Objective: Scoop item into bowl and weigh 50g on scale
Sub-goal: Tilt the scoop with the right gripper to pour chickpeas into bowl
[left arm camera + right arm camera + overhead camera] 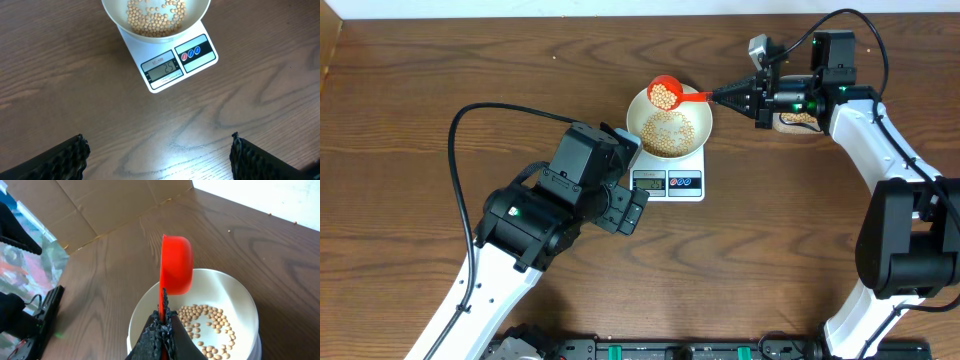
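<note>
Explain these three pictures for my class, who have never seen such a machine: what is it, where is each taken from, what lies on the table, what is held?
Two robot arms work at a wooden table. One picture looks down from above; the other two come from a camera on each wrist. A bowl of beans sits on a small scale. The right gripper is shut on the handle of a red scoop, which holds more beans above the bowl. The left gripper hangs open and empty near the scale.

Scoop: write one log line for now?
right hand: shut on scoop | scoop: beans inside, above bowl | bowl: on scale, some beans | left hand: open
</note>
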Controlling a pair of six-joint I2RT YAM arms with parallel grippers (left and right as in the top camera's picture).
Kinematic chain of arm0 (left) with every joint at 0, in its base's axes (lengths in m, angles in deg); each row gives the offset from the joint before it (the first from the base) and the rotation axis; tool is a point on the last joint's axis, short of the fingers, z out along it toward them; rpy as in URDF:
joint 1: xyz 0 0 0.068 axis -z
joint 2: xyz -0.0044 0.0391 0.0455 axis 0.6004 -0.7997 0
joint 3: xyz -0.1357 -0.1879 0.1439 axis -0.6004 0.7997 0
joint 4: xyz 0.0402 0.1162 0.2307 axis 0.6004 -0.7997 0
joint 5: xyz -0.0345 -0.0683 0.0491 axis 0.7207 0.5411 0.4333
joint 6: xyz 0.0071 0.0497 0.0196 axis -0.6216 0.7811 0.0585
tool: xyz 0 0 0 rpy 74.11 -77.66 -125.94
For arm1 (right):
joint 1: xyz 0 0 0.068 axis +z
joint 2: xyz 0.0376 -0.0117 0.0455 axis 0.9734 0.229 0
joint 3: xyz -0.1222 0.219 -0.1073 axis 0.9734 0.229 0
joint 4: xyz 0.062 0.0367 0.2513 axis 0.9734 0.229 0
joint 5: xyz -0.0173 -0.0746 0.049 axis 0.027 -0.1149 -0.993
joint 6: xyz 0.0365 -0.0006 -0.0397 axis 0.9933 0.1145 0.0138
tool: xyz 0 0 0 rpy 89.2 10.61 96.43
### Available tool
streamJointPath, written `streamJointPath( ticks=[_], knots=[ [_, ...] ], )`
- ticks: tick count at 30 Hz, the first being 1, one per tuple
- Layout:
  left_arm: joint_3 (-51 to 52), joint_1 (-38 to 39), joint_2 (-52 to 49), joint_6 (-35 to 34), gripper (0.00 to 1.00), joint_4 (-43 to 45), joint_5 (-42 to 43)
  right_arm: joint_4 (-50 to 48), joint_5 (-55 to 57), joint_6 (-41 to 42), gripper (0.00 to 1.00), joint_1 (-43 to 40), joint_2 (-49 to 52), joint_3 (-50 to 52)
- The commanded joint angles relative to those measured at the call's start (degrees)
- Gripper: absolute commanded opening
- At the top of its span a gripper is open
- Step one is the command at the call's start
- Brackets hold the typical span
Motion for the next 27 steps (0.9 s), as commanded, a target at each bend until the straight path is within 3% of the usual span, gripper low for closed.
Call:
streamJointPath(
  ticks=[1, 27],
  knots=[
    [-1.49, -0.35, -0.31, 0.42, 0.92, -0.13, 0.07, 0.22, -0.44, -1.03, 0.01, -0.04, -0.09, -0.11],
    [-1.49, -0.35, -0.33, 0.42, 0.92, -0.13, 0.07, 1.55, -0.46, 2.91, 0.01, -0.52, -0.09, -0.11]
  ],
)
